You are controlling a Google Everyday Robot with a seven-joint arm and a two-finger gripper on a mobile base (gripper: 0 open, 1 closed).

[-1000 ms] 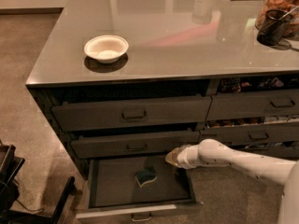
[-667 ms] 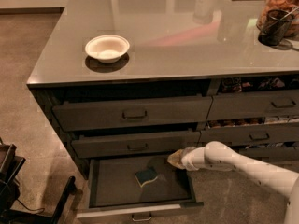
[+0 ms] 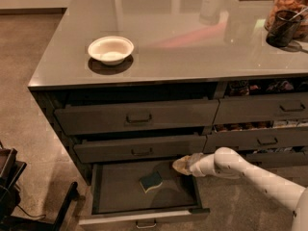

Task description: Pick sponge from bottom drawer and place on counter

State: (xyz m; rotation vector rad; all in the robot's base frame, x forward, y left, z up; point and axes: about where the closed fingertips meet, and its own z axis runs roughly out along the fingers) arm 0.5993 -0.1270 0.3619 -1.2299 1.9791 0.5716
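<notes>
reach step: sponge (image 3: 151, 181) lies mid bottom drawer (image 3: 120, 195), untouched. end effector (image 3: 182, 165) hovers at drawer's back right, w/o contact; can't tell its state. nxt: lower onto sponge, grip, lift to surface (image 3: 192, 47).

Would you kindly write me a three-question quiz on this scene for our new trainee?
1. True or false: the sponge already lies on the counter.
2. Where is the tool? A) over the counter; B) over the back of the open bottom drawer, right of the sponge; C) left of the sponge, outside the drawer.
3. Fill in: on the counter's left half stands a white ____.

Key: 1 false, it lies in the bottom drawer; 2 B; 3 bowl.
</notes>
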